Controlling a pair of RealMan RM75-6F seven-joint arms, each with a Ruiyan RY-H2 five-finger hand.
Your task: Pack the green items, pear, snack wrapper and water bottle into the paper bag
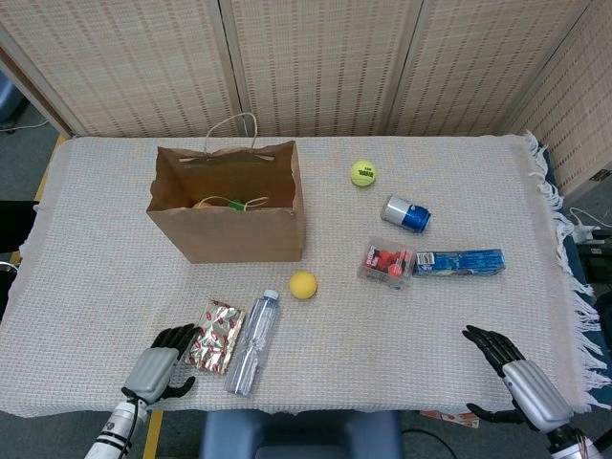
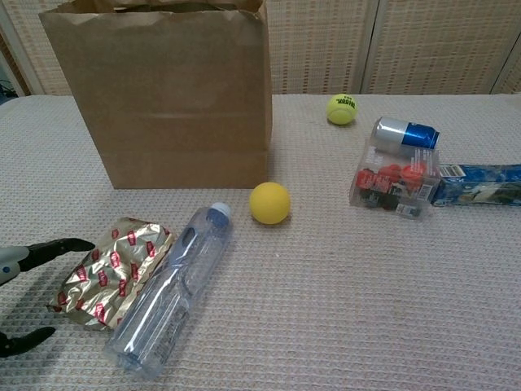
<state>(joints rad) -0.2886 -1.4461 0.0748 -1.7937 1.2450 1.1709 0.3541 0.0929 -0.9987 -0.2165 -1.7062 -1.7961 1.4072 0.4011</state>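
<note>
Gold, crinkled snack wrapper (image 1: 216, 336) flat on the surface beside the clear water bottle (image 1: 251, 342) (cap toward the paper bag (image 1: 229, 222)), both lying lengthwise. Left hand (image 1: 161, 367) alongside, fingers (image 2: 59, 247) spread, holding nothing.

A staged test room, screened off for robot trials rather than a lived-in home or shop.

Tall woven-cane folding screens (image 1: 316, 62) wall off the 12 o'clock side and angle round at 2 o'clock. The counter (image 1: 478, 201) wears a cream woven cloth with a fringed edge (image 1: 564, 277) at 3 o'clock. Bare grey floor (image 1: 21, 158) shows at 9 o'clock, a loose white cable (image 1: 585, 222) lies at 3 o'clock, and a blue-grey padded seat edge (image 1: 301, 435) sits at 6 o'clock.
</note>
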